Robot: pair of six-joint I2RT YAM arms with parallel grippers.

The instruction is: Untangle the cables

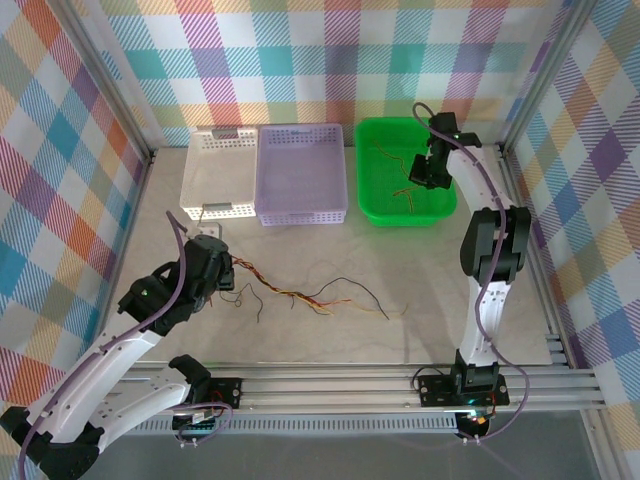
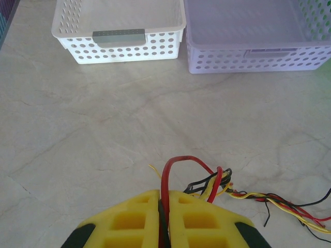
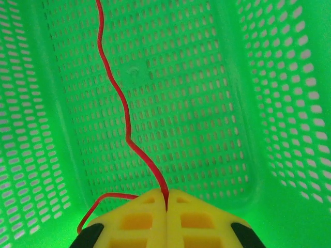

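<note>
Sorting step: your right gripper (image 3: 166, 202) pinched a red wire (image 3: 117, 89) inside the green bin (image 3: 292, 108); left gripper (image 2: 164, 200) clamped the tangle (image 2: 248, 196). Next move probably called for releasing there.

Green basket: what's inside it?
In the green basket: a red wire pinched in the right gripper, plus loose thin wires on the floor. The gripper covers part of that floor.

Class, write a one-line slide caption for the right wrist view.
Shut claw holds a red wire over the green basket.
</note>
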